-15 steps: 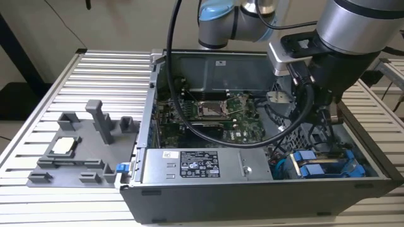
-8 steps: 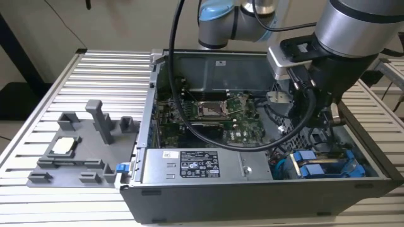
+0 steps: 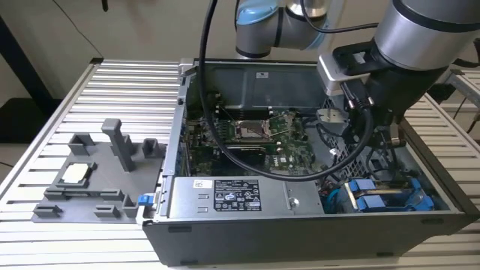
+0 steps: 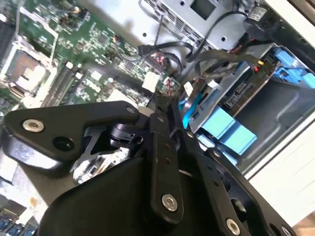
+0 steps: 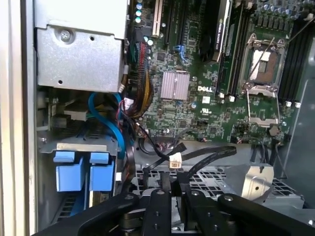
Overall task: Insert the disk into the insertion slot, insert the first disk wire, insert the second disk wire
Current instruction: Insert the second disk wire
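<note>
Inside the open computer case (image 3: 225,236) on the slatted desk (image 3: 112,84), the arm reaches down into the corner by the grey drive cage (image 3: 390,169), on the exterior view's right. The disk (image 3: 383,198), in its bright blue carrier, lies low in the insertion slot (image 3: 420,185) of that cage; its blue front tabs face outward, and whether it is fully home cannot be told. The silver power-supply box (image 3: 240,198) sits beside it, toward the exterior view's left.

The pincer (image 5: 172,189) hangs just above the perforated cage wall. In the first wrist view its fingers (image 5: 160,196) stand close together with a narrow gap between them, and a dark cable (image 5: 206,156) with a small white connector (image 5: 174,160) runs just ahead of the tips. Whether the tips have hold of that cable, I cannot tell. In the second wrist view the black linkage covers the tips.

Risks, as judged from this position:
- Loose black and blue wires (image 5: 110,123) crowd the space between cage and motherboard (image 3: 255,140); a finger could snag one and drag a connector.
- A connector presented tilted to its socket would jam or bend pins.
- The arm's own thick hose (image 3: 217,112) drapes over the board and may catch on components.
</note>
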`<state>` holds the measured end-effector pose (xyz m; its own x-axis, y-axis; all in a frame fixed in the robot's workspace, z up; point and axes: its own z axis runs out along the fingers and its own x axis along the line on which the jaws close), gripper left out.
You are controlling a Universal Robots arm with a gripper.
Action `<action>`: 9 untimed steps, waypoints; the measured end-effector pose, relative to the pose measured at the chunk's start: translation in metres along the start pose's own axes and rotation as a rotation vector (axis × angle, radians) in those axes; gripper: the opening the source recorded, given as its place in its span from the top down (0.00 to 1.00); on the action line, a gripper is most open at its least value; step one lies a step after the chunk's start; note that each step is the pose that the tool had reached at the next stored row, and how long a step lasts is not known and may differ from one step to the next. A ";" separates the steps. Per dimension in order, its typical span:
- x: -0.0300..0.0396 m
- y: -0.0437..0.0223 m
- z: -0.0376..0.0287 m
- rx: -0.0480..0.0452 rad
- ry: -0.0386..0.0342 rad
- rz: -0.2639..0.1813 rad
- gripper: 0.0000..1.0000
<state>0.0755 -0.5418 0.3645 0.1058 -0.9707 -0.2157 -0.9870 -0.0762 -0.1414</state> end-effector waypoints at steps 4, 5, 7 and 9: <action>0.0017 0.0001 -0.0005 0.0017 -0.0164 0.002 0.84; 0.0020 0.0001 -0.0005 0.0017 -0.0164 0.002 0.84; 0.0024 -0.0004 -0.0006 0.0012 -0.0167 0.000 0.84; 0.0030 -0.0021 -0.0007 0.0003 -0.0144 -0.003 0.84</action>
<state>0.0778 -0.5447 0.3648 0.1104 -0.9671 -0.2291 -0.9867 -0.0789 -0.1424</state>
